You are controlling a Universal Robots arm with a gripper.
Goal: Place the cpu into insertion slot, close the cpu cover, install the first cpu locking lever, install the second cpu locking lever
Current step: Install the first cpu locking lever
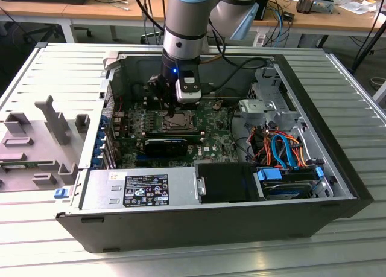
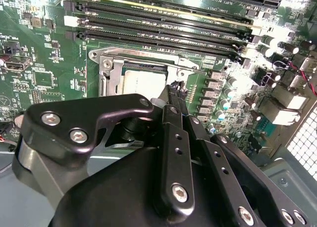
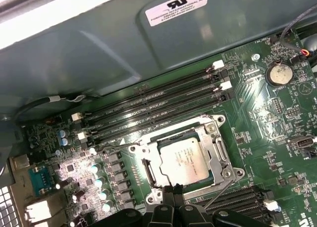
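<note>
One arm (image 1: 187, 17) reaches down into one open computer case (image 1: 181, 229) that lies flat on a ribbed metal tabletop (image 1: 54, 72). Its single pincer (image 1: 170, 110) hangs over the green motherboard (image 1: 214, 138), at the near edge of the socket.

In both wrist views the pincer (image 3: 173, 192) shows two black fingers (image 2: 173, 133) drawn together into one narrow tip with no gap between them. Nothing is caught there.

The one cpu (image 3: 185, 160) sits flat in the insertion slot (image 3: 151, 172), its dull silver top facing up. The one cpu cover (image 3: 212, 138) lies down around it as a silver frame, and the chip shows through its square cut-out. In the second wrist view the cpu (image 2: 143, 81) and the cpu cover (image 2: 113, 72) lie just beyond the pincer (image 2: 173, 91) tip. I can make out one thin wire lever (image 3: 221, 190) running along one side of the frame.

Four long black memory slots (image 3: 153, 106) lie side by side on the far side of the socket. One round coin battery (image 3: 279, 73) sits well apart from it.

In the exterior view one grey power supply (image 1: 142, 189) fills the near corner of the case on the exterior view's left. One grey fixture (image 1: 51, 135) rests on the tabletop outside the case.
</note>
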